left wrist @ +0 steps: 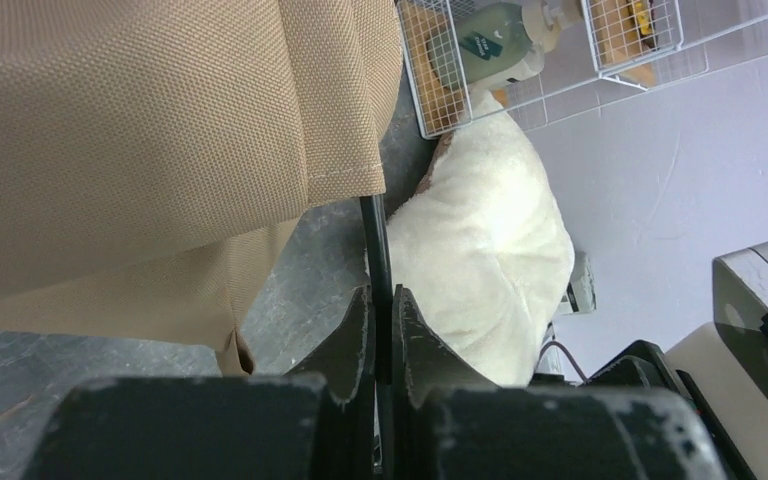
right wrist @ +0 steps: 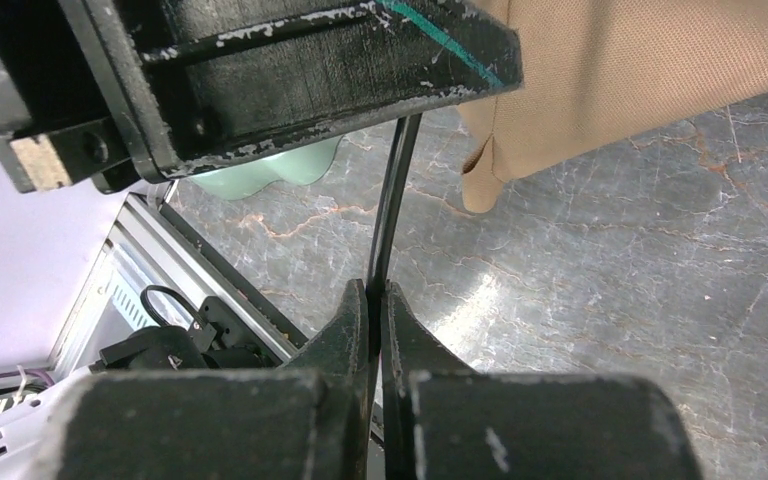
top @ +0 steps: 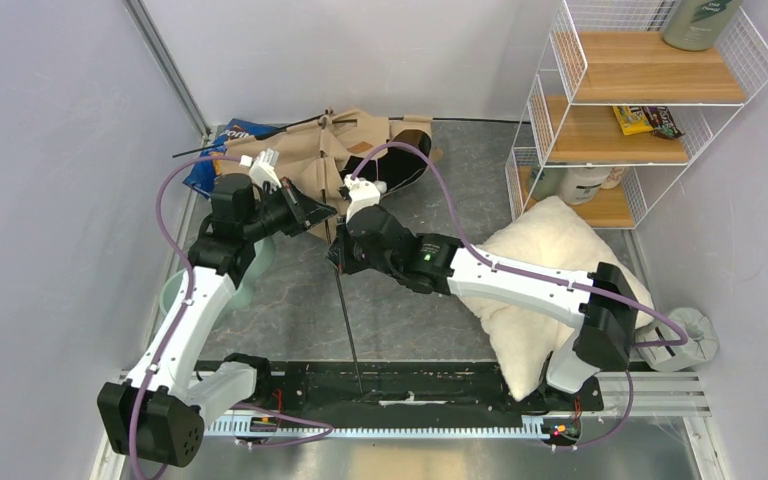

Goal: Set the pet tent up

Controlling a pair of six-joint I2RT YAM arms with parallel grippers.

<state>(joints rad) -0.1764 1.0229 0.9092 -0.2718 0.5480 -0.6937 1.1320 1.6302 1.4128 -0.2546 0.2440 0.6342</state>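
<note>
The pet tent (top: 345, 150) lies collapsed at the back of the table, tan canvas with thin black poles sticking out of it. In the left wrist view its fabric (left wrist: 140, 120) fills the upper left, and a black pole (left wrist: 374, 235) comes out of the hem. My left gripper (left wrist: 383, 297) is shut on that pole just below the hem. My right gripper (right wrist: 375, 290) is shut on the same pole (right wrist: 393, 195) a little lower down, right under the left gripper. In the top view the pole (top: 350, 330) runs on toward the near rail.
A fluffy white pillow (top: 550, 270) lies at the right under my right arm. A white wire shelf (top: 640, 100) with bottles stands at the back right. A pale green bowl (top: 172, 292) sits at the left edge, and a blue bag (top: 222, 140) lies behind the tent.
</note>
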